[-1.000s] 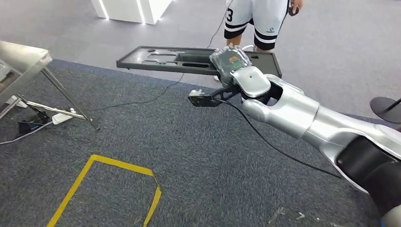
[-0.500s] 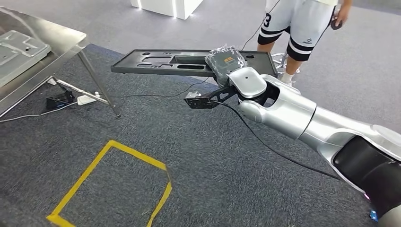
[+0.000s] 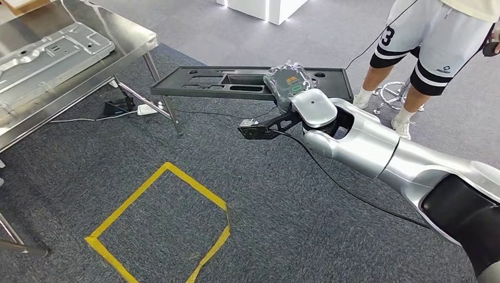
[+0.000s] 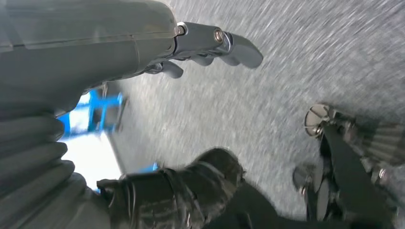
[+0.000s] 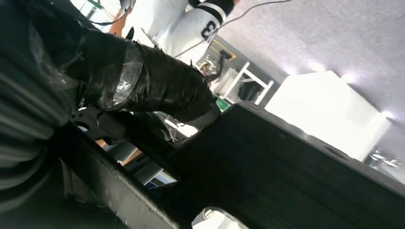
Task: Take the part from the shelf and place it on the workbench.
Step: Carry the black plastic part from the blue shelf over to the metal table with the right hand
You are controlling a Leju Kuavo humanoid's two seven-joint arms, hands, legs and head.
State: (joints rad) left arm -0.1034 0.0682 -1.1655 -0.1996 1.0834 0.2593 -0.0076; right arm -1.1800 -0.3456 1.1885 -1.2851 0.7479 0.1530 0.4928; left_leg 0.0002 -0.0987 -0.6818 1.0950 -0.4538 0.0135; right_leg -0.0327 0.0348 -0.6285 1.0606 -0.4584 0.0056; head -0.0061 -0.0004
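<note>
The part (image 3: 206, 79) is a long, flat black plastic panel with cut-outs, held level above the carpet. My right hand (image 3: 289, 82), wrapped in clear film, grips it near its right end, with the silver arm stretched forward. In the right wrist view the hand (image 5: 143, 81) lies over the dark panel (image 5: 286, 167). The steel workbench (image 3: 118, 35) stands at the upper left, its corner close to the panel's left end. My left hand (image 4: 215, 43) hangs over the carpet with its fingers extended and nothing in it.
A silver stamped metal panel (image 3: 47, 53) lies on the workbench. A power strip and cables (image 3: 127, 108) sit under its legs. A yellow tape square (image 3: 159, 224) marks the carpet. A person (image 3: 430, 47) stands at the far right beside a stool base (image 3: 392, 91).
The whole view has shifted as the camera turned: the workbench has come further into view at the left and the person has slid to the right. My right hand still holds the panel.
</note>
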